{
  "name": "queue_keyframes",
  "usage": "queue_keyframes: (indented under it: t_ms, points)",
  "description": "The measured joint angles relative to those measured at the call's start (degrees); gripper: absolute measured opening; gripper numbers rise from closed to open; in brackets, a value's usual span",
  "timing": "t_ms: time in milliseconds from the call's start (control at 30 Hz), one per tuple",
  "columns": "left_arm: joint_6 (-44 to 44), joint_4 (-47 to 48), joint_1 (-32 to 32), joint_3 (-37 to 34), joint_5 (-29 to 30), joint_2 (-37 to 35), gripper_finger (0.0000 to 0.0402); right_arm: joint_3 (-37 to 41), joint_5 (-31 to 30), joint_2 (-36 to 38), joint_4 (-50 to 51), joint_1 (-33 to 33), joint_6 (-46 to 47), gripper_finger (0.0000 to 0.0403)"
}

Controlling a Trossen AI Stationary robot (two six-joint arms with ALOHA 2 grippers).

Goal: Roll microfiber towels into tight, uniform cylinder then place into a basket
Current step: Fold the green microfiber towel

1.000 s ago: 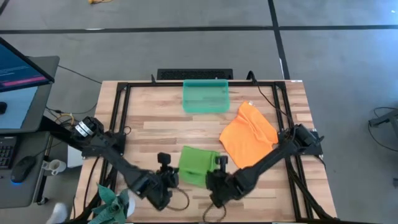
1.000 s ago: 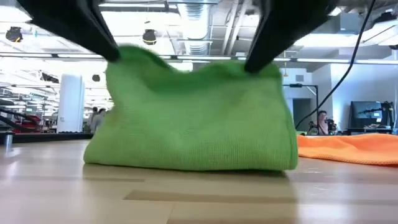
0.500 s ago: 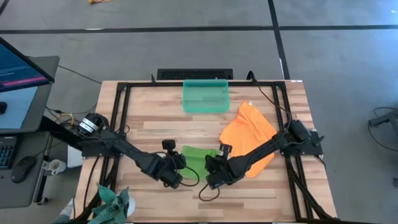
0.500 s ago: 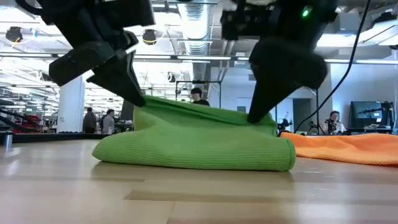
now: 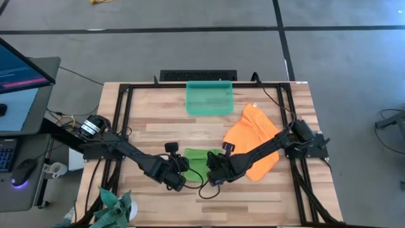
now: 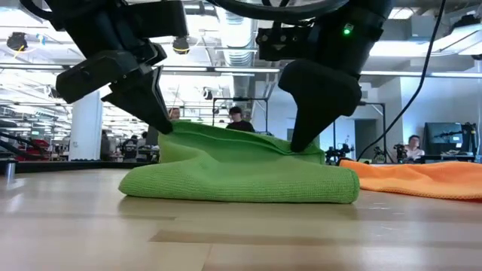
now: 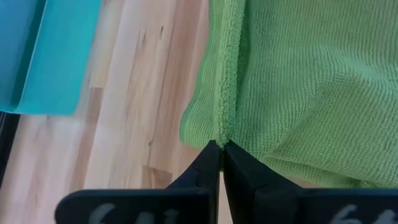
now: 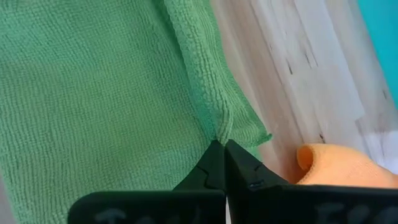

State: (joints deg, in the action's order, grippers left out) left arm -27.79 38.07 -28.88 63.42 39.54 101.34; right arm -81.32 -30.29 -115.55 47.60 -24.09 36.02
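My left end effector [image 5: 180, 175]: pinched tight on the left far corner of the green towel [image 5: 199, 162]; in my left wrist view the tips [image 7: 219, 163] bite right on the hem.
My right end effector [image 5: 212, 173]: pinched tight on the right far corner of the same towel, just beside the left one.
Green towel: folded low on the tabletop [image 5: 152, 120], near the front edge. Its long side runs left to right, from one end effector to the other. I hold up only its far edge; the rest lies flat.
Which way to roll: the loose cloth lies toward me, so I think both arms must pull back together, toward the front.
Orange towel [image 5: 253, 140]: flat, to the right, partly under my right arm, near the green one.
Basket [image 5: 209, 97]: far back in the middle, straight past the green towel, well apart from it. Nothing in it yet.
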Motion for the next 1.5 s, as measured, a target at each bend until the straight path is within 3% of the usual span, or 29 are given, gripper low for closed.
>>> queue_keyframes:
  t_ms: [433,600,800,1033,1267,1500]
  points:
    - [-2.0,4.1,0.0,0.0,-1.2,0.0,0.0103,0.0,0.9,0.0,-0.1,1.8,-0.4,0.0014]
    - [-3.5,5.0,-0.1,0.0,-7.4,0.0,0.0125,0.0,0.8,0.0,-0.1,2.2,-0.5,0.0047]
    - [-3.0,2.2,-2.0,0.0,-8.9,0.0,0.0130,0.0,0.3,0.0,0.0,2.7,-0.7,0.0113]
    - [1.0,-9.4,-3.4,0.0,-7.4,0.0,0.0130,-1.1,0.5,0.5,4.1,3.3,-1.5,0.0170]
    - [2.3,-13.2,-2.7,0.0,-4.0,0.0,0.0130,-2.1,0.7,1.3,12.4,0.9,-1.5,0.0175]
    - [2.2,-13.8,-1.4,0.0,-4.8,0.0,0.0130,0.3,0.4,1.5,10.3,-5.4,3.1,0.0157]
